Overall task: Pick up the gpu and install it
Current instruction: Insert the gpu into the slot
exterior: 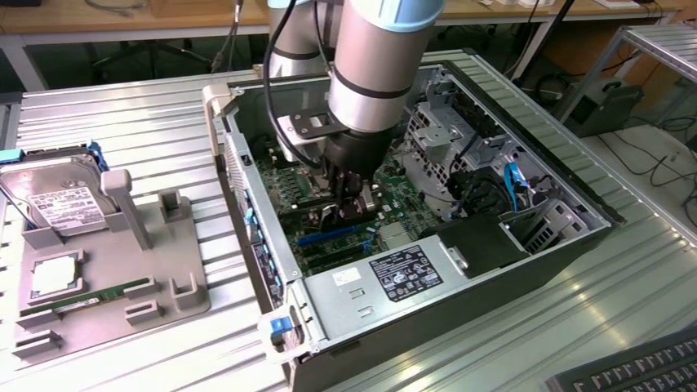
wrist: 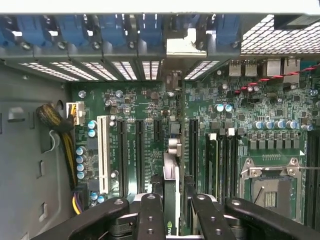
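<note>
Grey sheet metal forms the open computer case (exterior: 234,155), which lies on its side on the ribbed metal table (exterior: 142,122); we place everything else by it. Inside the case we see the green motherboard (wrist: 225,125). A silver power supply box with a black and white label (exterior: 403,273) sits at the end of the case nearest the exterior camera, and a perforated metal drive cage (exterior: 436,131) sits toward the far end.

The black gripper (exterior: 348,211) reaches down into the middle of the case. Its two fingers (wrist: 150,215) clasp the gpu (wrist: 170,192), a thin green card we see edge-on, standing upright over the motherboard among the long black expansion slots. The card's silver bracket (wrist: 182,47) sits at the case's rear wall, in the row of blue slot latches (wrist: 112,27).

We cannot tell whether the card's lower edge is fully in a slot, because the fingers and the card itself hide it.

Outside the case, on the exterior view's left, a grey moulded tray (exterior: 163,261) holds three things:
- a silver hard drive with a white label (exterior: 55,204)
- a square silver processor (exterior: 55,278)
- a long narrow green memory stick (exterior: 104,292)

The arm covers part of the case's interior, and the tray's far side from the case is cut off.
</note>
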Controlling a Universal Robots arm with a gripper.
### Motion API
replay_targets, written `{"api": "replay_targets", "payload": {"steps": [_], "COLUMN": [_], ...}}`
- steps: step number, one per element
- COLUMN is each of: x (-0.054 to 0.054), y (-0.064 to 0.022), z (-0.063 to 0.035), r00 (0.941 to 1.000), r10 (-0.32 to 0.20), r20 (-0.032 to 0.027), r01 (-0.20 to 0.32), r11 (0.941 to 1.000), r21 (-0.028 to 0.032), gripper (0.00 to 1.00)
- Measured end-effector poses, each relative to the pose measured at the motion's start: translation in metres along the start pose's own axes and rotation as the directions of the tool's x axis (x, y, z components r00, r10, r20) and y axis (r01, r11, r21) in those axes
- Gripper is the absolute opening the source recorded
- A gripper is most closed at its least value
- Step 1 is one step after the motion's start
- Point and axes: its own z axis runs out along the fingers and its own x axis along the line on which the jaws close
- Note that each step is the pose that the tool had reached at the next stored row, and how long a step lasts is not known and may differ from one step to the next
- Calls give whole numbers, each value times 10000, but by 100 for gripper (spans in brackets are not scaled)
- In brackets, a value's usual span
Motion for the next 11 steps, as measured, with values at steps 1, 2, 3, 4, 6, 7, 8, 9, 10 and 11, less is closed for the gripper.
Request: {"api": "replay_targets", "payload": {"steps": [1,2,3,4,6,7,8,9,10,11], "x": [-10,-17,-22,-22,-22,-22,-22,-22,-21,-21], "y": [17,27,34,36,36,36,37,37,37,37], "z": [10,15,18,24,30,35,40,47,54,64], "r00": [10000,10000,10000,10000,10000,10000,10000,10000,10000,10000], "r10": [-1,-1,-1,-1,-2,-2,-1,-1,-1,-1], "r20": [1,1,1,3,1,2,3,2,2,3], "r01": [1,1,1,1,2,2,1,1,1,1], "r11": [10000,10000,10000,10000,10000,10000,10000,10000,10000,10000], "r21": [7,8,8,9,8,9,9,8,9,9], "gripper": [26,26,26,26,26,26,26,26,26,26]}}
